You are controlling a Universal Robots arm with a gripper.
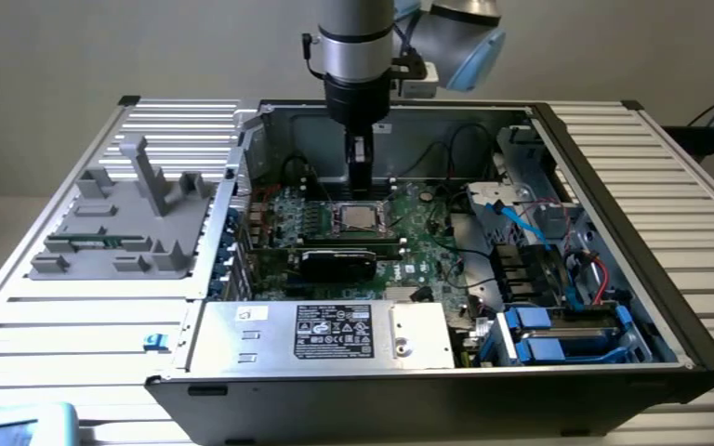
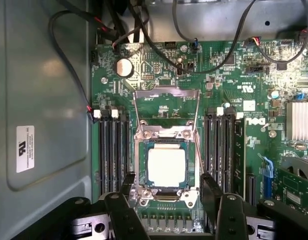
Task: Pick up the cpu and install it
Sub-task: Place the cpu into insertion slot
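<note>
Though empty, end effector (image 2: 169,181) spread above cpu (image 2: 166,167), seemingly in socket (image 2: 143,135), inside case (image 1: 394,395) on slatted table (image 1: 692,232).

Silvery-grey cpu (image 2: 166,167), thin tan-green rim; green motherboard (image 2: 143,70) around it; black end effector (image 2: 168,181) above it; ribbed pale-grey surface (image 1: 661,195).

Drop path over socket (image 2: 165,134) at exterior-view centre is sitting open, gripper (image 1: 357,189) hanging in it. Black card (image 1: 350,262) is crowding just below; drive cage (image 1: 543,218) is walling off the right.
</note>
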